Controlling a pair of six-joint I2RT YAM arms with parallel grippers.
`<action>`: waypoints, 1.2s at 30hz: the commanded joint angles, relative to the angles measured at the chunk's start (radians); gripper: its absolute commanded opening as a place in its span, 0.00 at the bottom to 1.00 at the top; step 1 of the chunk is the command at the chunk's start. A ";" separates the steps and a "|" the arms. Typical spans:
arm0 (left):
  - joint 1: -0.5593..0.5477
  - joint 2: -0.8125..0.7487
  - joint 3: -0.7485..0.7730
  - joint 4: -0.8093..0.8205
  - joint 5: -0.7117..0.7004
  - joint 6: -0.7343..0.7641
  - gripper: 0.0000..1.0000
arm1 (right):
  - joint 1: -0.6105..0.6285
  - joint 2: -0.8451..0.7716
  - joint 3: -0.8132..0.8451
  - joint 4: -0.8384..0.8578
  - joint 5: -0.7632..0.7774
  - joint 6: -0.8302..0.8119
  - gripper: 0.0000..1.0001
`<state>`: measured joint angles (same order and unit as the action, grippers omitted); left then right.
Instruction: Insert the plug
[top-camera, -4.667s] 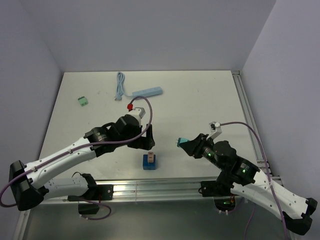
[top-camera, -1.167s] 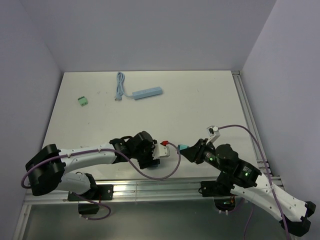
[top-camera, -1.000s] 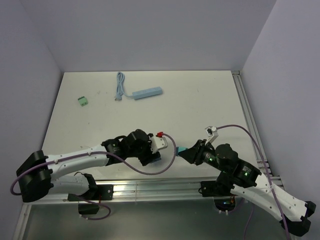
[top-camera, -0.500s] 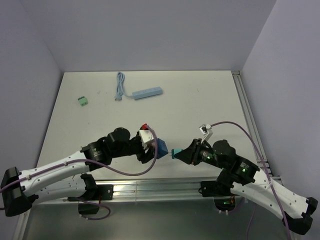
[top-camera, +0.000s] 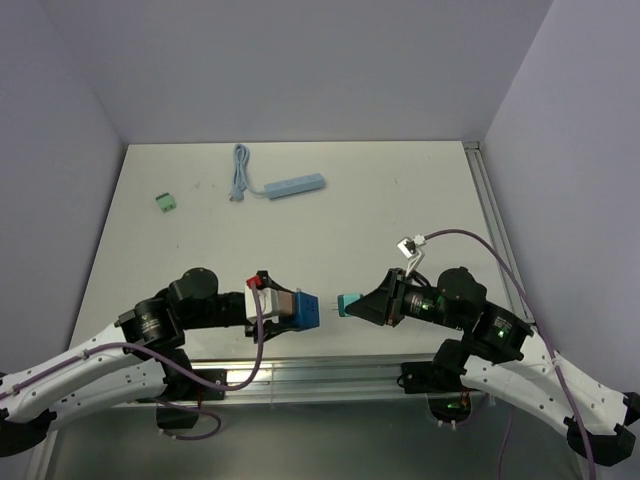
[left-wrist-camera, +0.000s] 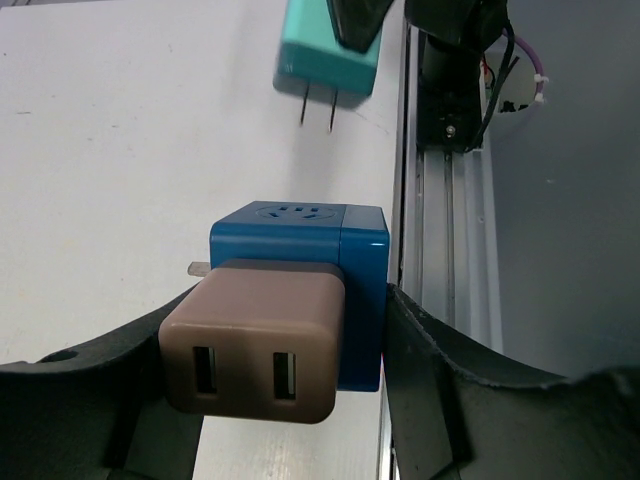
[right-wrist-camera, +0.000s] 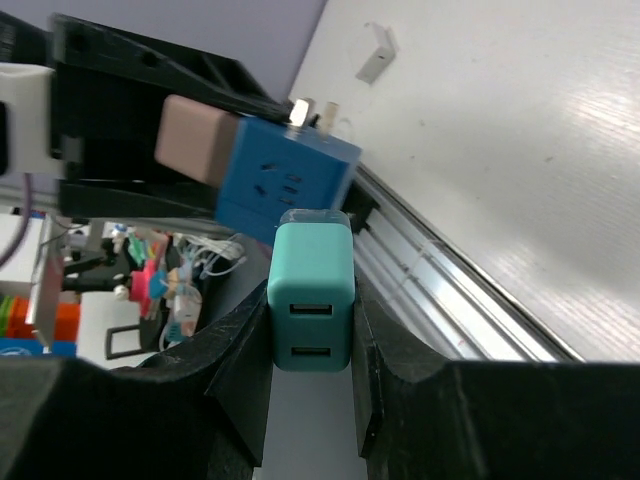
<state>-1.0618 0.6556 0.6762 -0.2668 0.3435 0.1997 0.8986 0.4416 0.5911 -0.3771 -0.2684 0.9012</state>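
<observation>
My left gripper (top-camera: 288, 308) is shut on a blue socket cube (top-camera: 307, 311) with a brown USB adapter (top-camera: 283, 305) plugged into its back, held above the table's near edge. In the left wrist view the cube (left-wrist-camera: 300, 240) and adapter (left-wrist-camera: 255, 350) sit between the fingers (left-wrist-camera: 440, 380). The teal plug (top-camera: 349, 303) is clamped in my right gripper (top-camera: 362, 303). Its two prongs point at the cube's socket face, a small gap apart. In the right wrist view the plug (right-wrist-camera: 311, 290) sits just in front of the cube (right-wrist-camera: 285, 185).
A light blue power strip (top-camera: 296, 185) with its coiled cable (top-camera: 240, 170) lies at the back of the table. A small green connector (top-camera: 166, 202) lies at the far left. Aluminium rails run along the front edge (top-camera: 300, 375) and the right side (top-camera: 495, 230).
The left arm has raised the blue cube off the table and swung its socket face toward the right gripper. The right gripper has shifted the teal plug slightly left, into line with the cube.
</observation>
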 joint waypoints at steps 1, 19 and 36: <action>-0.003 -0.007 0.014 -0.012 0.032 0.056 0.00 | -0.004 0.011 0.096 0.012 -0.035 0.036 0.00; -0.003 -0.045 0.059 -0.052 0.023 0.096 0.00 | 0.066 0.152 0.032 0.202 -0.065 0.148 0.00; -0.003 -0.044 0.056 -0.046 0.017 0.106 0.00 | 0.117 0.236 0.056 0.216 0.031 0.228 0.00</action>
<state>-1.0618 0.6289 0.7013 -0.3878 0.3519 0.2939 1.0084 0.6743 0.6209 -0.2230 -0.2733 1.1080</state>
